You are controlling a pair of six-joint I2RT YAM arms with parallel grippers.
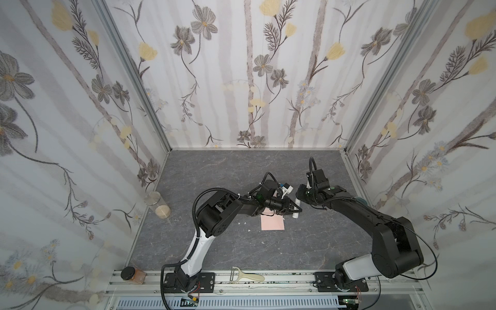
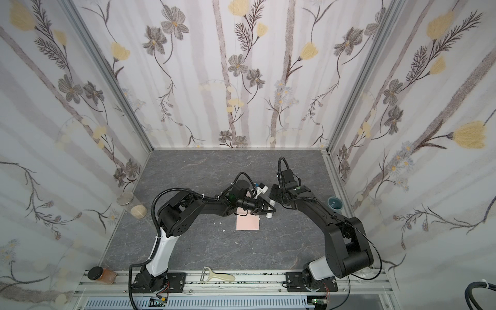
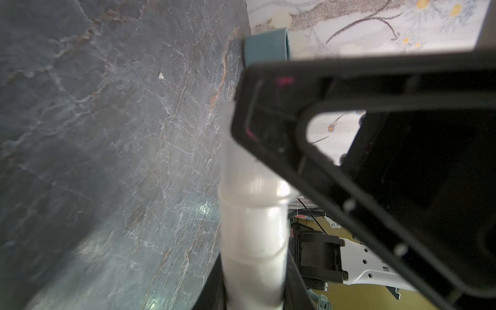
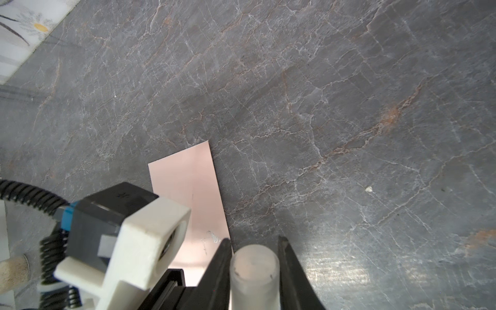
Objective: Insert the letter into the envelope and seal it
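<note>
The left pincer (image 1: 294,210) is clamping a white glue-stick tube (image 3: 252,228) around its body, its jaws narrowed onto the plastic. It is holding the tube off the surface (image 1: 214,174), just beside the envelope's far right corner as the top views show it. The right pincer (image 4: 255,248) is gripping the same tube at its other end. Its two black fingers (image 4: 222,263) are pressing on either side of the round frosted tip, so both arms are meeting over that corner. The envelope (image 1: 272,223), pale pink, is lying flat on the dark marbled surface, with its far edge passing under the left arm's wrist. A whitish smear is showing on it near the tube in the right wrist view. A few white scraps (image 1: 243,223) are lying just left of the envelope. A teal cup (image 2: 335,203) is standing well to its right by the wall, and a clear jar of pale grains (image 1: 158,205) well to its left. A cream peeler (image 1: 247,275) is resting on the rail on its near side.
</note>
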